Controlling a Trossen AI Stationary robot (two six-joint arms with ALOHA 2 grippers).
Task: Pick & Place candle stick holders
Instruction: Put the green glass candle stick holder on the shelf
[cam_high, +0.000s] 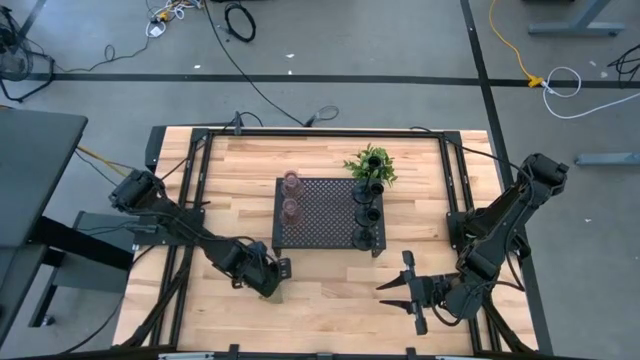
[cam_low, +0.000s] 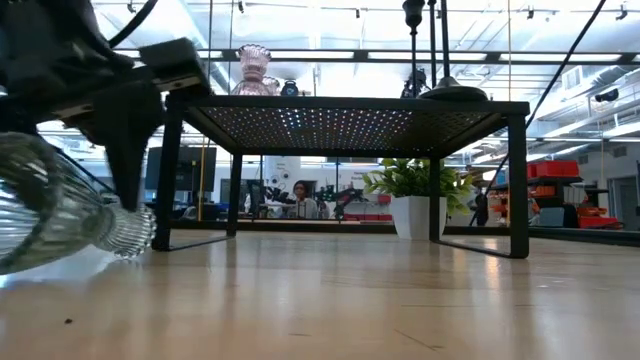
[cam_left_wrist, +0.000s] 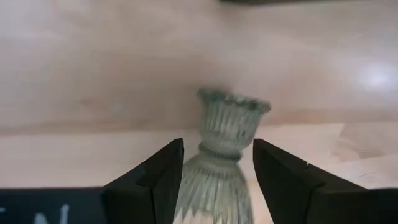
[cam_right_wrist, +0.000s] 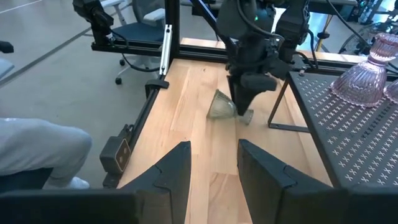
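1. Left gripper (cam_high: 270, 283) low over the wooden table (cam_high: 330, 300), just off the near-left leg of the black perforated tray (cam_high: 320, 210).
2. Fingers (cam_left_wrist: 155, 180) part-way closed around the greenish glass holder (cam_left_wrist: 224, 149), one on either side of its narrow waist, not yet gripping it.
3. Same holder (cam_right_wrist: 222, 106) lying tipped on its side on the wood, flared end toward the table's front edge, small ribbed end toward the tray leg; seen at table height as a large clear ribbed shape (cam_low: 60, 205) under the dark gripper (cam_low: 125, 150).
4. Merely straddled, not yet clamped; glass between the fingers and resting on the table.
5. Two pinkish glass holders (cam_high: 291, 195) upright on the tray's left side, one behind the other.
6. Three black holders (cam_high: 365, 215) in a row along the tray's right side, the rearmost beside the green leafy plant (cam_high: 372, 165).
7. Right gripper (cam_high: 392, 287) near the table's front edge, well apart from the tray and the glass, fingers (cam_right_wrist: 168, 171) spread with nothing between them, pointing toward the left arm.
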